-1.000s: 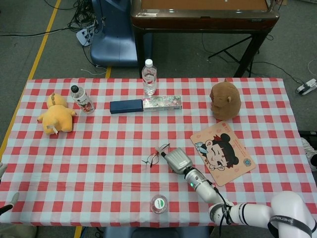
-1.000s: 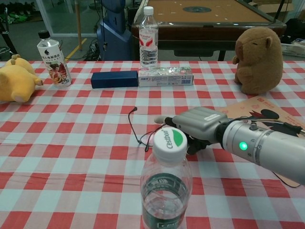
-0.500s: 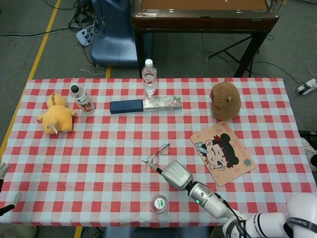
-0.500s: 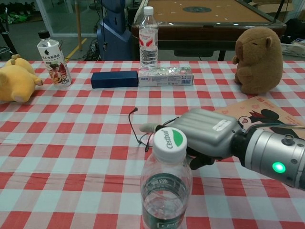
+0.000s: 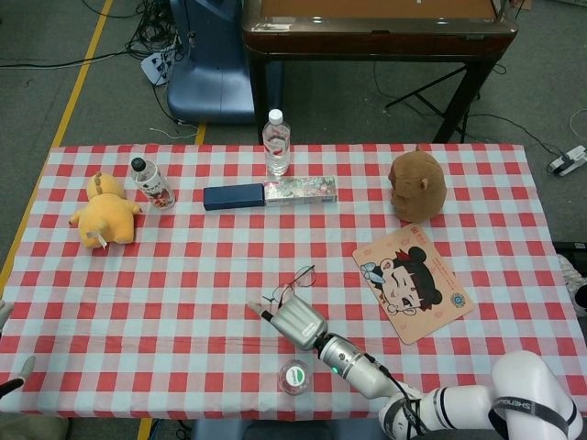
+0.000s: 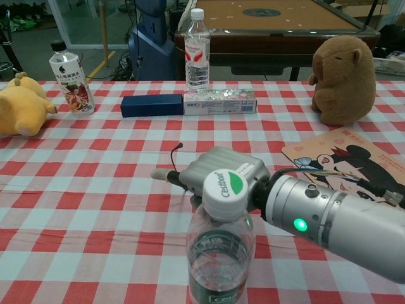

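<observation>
The right hand [image 5: 295,321] sits low over the table [image 5: 183,266], just in front of the glasses [image 5: 292,281]. In the chest view the hand [image 6: 218,172] hides most of the glasses [image 6: 179,166]. Only a thin dark arm of them sticks out on the left. One finger [image 6: 161,174] points out to the left, just over the cloth. I cannot tell how the other fingers lie, because the back of the hand covers them. I also cannot tell if the hand touches the glasses.

The left hand [image 5: 11,380] shows only a little, at the far left edge of the head view. It is well apart from everything and seems to hold nothing.

The glasses lie in the middle of the table, near the front. A bottle [image 6: 219,253] stands just in front of the hand, very close to the wrist.

Here is what could go wrong. The glasses are thin and light. If the hand pushes down hard, they could bend or snap. If the fingers close only on one thin arm, the glasses could slip and twist away. The bottle is tall and close, so a swing of the arm could knock it over. The mat [image 5: 415,282] lies near on the right, and the arm could drag it too.
</observation>
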Motion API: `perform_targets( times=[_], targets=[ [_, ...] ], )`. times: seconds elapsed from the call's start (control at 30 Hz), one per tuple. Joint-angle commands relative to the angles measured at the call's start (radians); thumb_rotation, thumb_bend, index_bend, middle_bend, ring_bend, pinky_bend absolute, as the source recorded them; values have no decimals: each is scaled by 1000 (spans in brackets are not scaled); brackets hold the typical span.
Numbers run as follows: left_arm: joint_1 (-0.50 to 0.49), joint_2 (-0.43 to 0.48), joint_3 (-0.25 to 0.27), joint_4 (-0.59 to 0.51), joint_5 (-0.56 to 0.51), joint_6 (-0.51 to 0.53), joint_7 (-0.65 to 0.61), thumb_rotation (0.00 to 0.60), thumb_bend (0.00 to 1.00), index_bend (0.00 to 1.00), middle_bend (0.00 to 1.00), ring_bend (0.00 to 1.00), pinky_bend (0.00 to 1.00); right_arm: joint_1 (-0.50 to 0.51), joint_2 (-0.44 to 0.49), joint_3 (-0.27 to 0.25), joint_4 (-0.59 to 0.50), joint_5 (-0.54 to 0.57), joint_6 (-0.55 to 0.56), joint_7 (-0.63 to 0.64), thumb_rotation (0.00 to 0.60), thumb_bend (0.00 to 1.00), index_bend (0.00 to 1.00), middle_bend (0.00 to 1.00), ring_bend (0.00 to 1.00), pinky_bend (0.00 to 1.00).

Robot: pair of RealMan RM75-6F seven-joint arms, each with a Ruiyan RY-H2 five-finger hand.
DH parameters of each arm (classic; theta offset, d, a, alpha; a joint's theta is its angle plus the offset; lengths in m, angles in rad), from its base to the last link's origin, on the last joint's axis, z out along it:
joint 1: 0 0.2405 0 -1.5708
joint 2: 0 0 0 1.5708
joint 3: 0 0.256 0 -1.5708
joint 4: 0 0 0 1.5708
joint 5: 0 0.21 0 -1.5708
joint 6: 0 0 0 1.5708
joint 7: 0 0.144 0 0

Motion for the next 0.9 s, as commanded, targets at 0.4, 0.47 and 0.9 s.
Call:
perform_targets(
  times=[0.4, 0.47, 0.9],
  targets=[
    [-5, -4, 1, 0, 4, -9, 9, 600, 321, 0, 0, 0, 0, -34, -5, 33, 78, 101, 26, 52, 600, 685, 0, 907, 906, 838],
    [-6, -4, 1, -2, 5, -10, 10, 600, 321, 0, 0, 0, 0, -34, -4, 34, 91, 113, 15, 68, 600, 685, 0, 907, 906, 838],
    [-4, -5, 4, -3, 5, -11, 18, 600, 320, 0, 0, 0, 0, -30, -29, 25, 174, 139, -34, 144, 600, 685, 0, 907, 906, 838]
  ],
)
